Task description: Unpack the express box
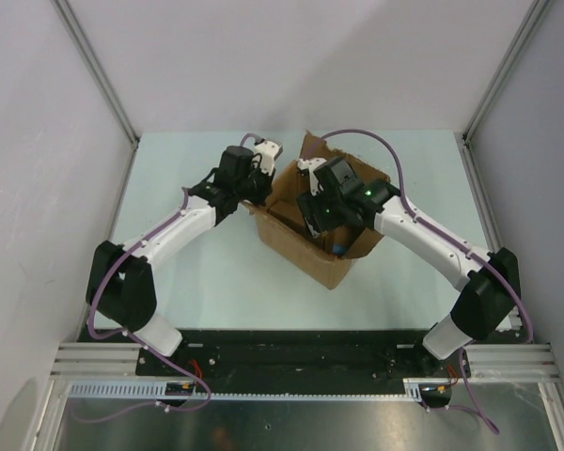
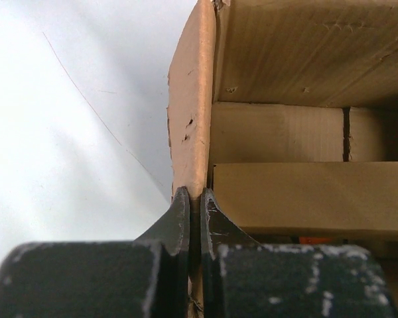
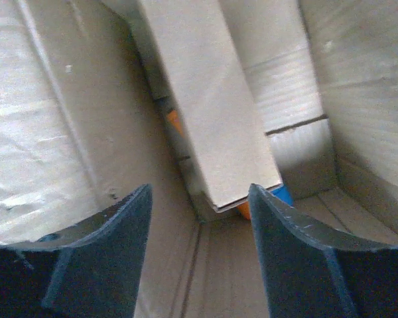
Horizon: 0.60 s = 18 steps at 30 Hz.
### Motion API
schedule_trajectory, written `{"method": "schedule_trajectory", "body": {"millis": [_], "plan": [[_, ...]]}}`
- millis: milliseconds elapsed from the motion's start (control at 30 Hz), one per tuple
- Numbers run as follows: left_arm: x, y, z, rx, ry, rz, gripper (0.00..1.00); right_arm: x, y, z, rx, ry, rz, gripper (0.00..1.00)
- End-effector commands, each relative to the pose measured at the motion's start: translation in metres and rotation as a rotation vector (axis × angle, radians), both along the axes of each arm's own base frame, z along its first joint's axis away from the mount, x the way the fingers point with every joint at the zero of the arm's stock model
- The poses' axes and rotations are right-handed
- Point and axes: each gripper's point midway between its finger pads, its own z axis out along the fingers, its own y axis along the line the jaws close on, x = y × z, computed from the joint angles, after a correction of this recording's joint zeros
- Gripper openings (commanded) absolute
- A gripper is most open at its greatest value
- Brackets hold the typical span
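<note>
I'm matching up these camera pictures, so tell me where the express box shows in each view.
Top external: express box mid-table, between the arms, flaps open.
Left wrist: its wall fills the right half, left end effector pinching the edge.
Right wrist: its inside fills the frame, right end effector open within.
Shared landmark: the orange item inside the box, seen by both wrist cameras.

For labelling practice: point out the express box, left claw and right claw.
express box [image 1: 296, 249], top external view, outer side wall.
left claw [image 2: 194, 197], left wrist view, between its fingertips.
right claw [image 3: 199, 192], right wrist view, between fingertips.
</note>
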Motion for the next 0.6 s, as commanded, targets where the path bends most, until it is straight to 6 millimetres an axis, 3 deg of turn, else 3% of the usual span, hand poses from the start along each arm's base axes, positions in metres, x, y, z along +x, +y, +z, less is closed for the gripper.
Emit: {"method": "schedule_trajectory", "body": {"millis": [0,133,300,567], "plan": [[0.004,0.000,0.004,0.014,-0.055,-0.003,0.00,0.023,-0.019,0.018,-0.104,-0.148,-0.064,0.73],[0.004,0.000,0.003,0.014,-0.056,-0.003,0.00,0.027,-0.031,-0.009,-0.235,-0.122,-0.041,0.84],[0.003,-0.003,0.004,0.004,-0.053,-0.011,0.00,0.024,-0.013,-0.025,-0.188,-0.068,0.056,0.84],[0.004,-0.002,0.005,0.006,-0.058,-0.010,0.00,0.020,-0.002,-0.057,-0.204,0.009,0.145,0.81]]}}
